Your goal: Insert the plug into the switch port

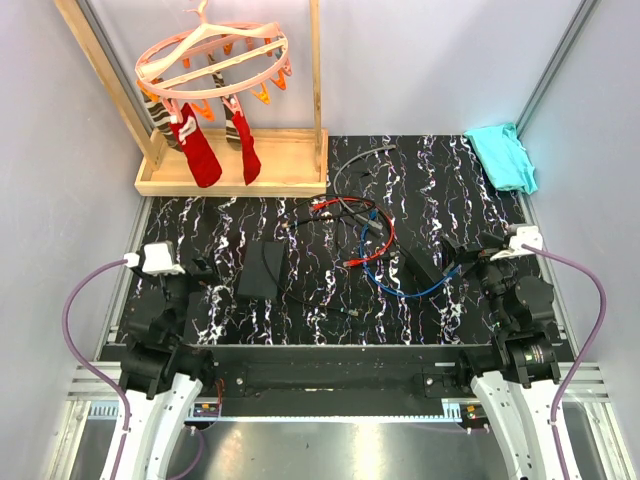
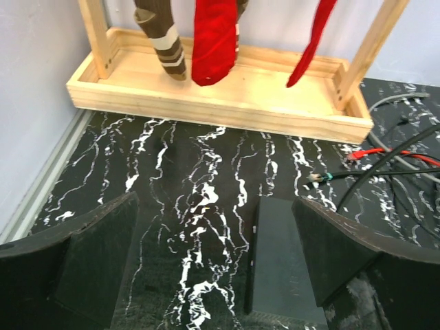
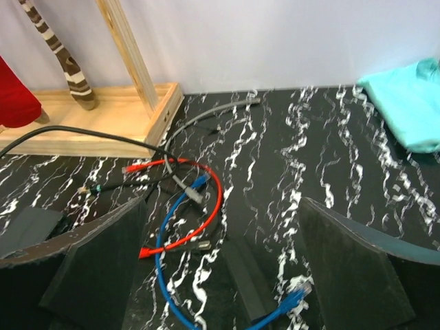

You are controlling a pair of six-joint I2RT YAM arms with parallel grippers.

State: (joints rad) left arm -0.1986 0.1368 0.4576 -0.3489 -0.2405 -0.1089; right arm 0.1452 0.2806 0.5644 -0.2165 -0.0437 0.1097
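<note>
Here, the left gripper [image 2: 220,282] is spread wide, its dark fingers [image 2: 89,254] low over the marbled black table [image 2: 185,172]. The flat matte black box [image 2: 278,268] lies between them, close to the right-hand finger. It is a plain slab with thin edges. No switch port can be made out on those edges, and its near end shows just above the frame bottom. Right of the box lie a red cable [image 3: 218,199] and a blue cable [image 3: 161,247]. Next comes the narrower black block [image 3: 247,282], sitting between the fingers of the right gripper [image 3: 223,282], which is likewise spread and holding nothing. Beyond the box stands a wooden tray [image 2: 206,96].
</note>
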